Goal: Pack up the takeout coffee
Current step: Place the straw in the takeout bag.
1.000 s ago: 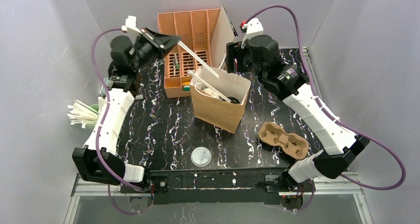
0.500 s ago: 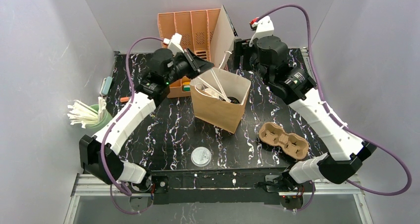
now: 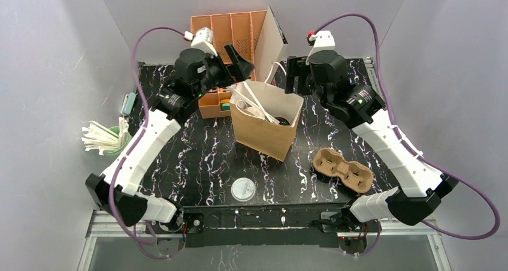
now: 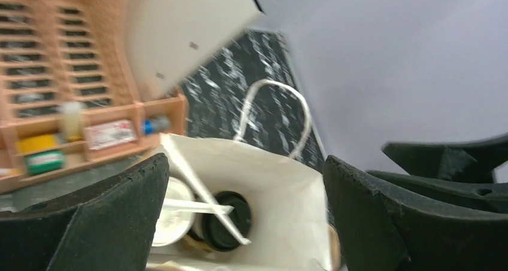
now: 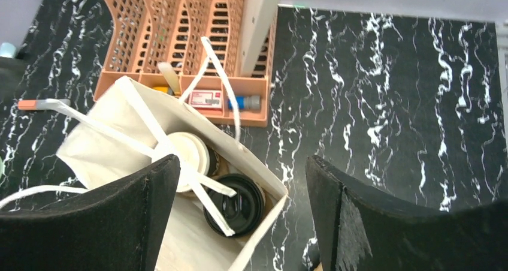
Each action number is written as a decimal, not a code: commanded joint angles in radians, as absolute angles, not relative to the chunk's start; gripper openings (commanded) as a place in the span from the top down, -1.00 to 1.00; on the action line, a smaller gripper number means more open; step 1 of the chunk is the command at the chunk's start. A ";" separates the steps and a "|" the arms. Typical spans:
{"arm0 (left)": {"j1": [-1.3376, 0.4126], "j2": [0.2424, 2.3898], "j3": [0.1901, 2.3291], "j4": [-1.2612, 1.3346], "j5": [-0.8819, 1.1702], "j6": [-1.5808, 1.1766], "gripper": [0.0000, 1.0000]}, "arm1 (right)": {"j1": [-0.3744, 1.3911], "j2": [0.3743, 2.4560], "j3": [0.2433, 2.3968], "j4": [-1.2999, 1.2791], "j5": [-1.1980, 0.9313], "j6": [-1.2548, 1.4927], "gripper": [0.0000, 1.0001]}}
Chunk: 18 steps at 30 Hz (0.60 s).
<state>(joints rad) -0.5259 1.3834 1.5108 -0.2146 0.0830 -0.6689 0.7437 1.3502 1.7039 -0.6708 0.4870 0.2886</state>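
From the top camera, the brown paper bag (image 3: pixel 263 136) stands open in the middle of the black marbled desk (image 3: pixel 197 157), just in front of the orange organizer (image 3: pixel 230 28). The left end effector (image 3: pixel 241 59) hangs over the bag's far left corner, and the right end effector (image 3: pixel 298 74) is near its far right corner. This view shows also what the wrist cameras do not: a cardboard cup carrier (image 3: pixel 342 170) to the right of the bag, a flat white lid (image 3: pixel 243 189) near the front edge, and a green cup of white straws (image 3: pixel 111 138) at the left side. Of the bag's inside it gives only a dark spot among white pieces. The wrist cameras look down into the bag and make this clear. The takeout coffee (image 5: pixel 233 205) sits down inside the bag, closed by its black lid (image 4: pixel 224 220). It is just beside a second cup with a pale top (image 5: pixel 187 153), and long white straws (image 4: pixel 197 207) lie across both. In the left wrist view the two black fingers (image 4: pixel 96 223) stand wide apart with nothing between them, though this picture is blurred. In the right wrist view the fingers (image 5: pixel 383 223) are also well spread and empty. There the small items in the organizer's front tray are sharp, a red-and-white packet (image 5: pixel 205 98) among them.
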 commanded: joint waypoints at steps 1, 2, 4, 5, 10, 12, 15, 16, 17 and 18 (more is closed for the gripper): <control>-0.511 1.254 1.544 -0.384 -0.287 -0.501 -0.96 | 0.686 1.368 1.791 -0.802 0.505 0.376 -0.70; -0.492 1.240 1.535 -0.404 -0.344 -0.505 -0.96 | 0.647 1.383 1.811 -0.828 0.491 0.390 -0.70; -0.398 1.232 1.520 -0.455 -0.353 -0.542 -0.95 | 0.517 1.405 1.818 -0.871 0.394 0.430 -0.70; -0.341 1.234 1.514 -0.479 -0.325 -0.562 -0.93 | 0.438 1.406 1.799 -0.880 0.322 0.455 -0.71; -0.252 1.233 1.436 -0.524 -0.376 -0.526 -0.96 | 0.168 1.328 1.554 -0.696 0.142 0.472 -0.73; -0.243 1.242 1.379 -0.519 -0.407 -0.521 -0.96 | 0.151 1.291 1.428 -0.553 0.214 0.468 -0.75; -0.231 1.248 1.258 -0.500 -0.442 -0.578 -0.96 | 0.149 1.251 1.228 -0.396 0.311 0.506 -0.82; -0.230 1.238 1.204 -0.472 -0.454 -0.597 -0.96 | 0.149 1.239 1.157 -0.326 0.321 0.508 -0.83; -0.230 1.224 1.146 -0.429 -0.469 -0.611 -0.96 | 0.149 1.228 1.050 -0.252 0.321 0.508 -0.84; -0.231 1.207 1.060 -0.382 -0.494 -0.621 -0.96 | 0.149 1.222 0.976 -0.187 0.338 0.514 -0.84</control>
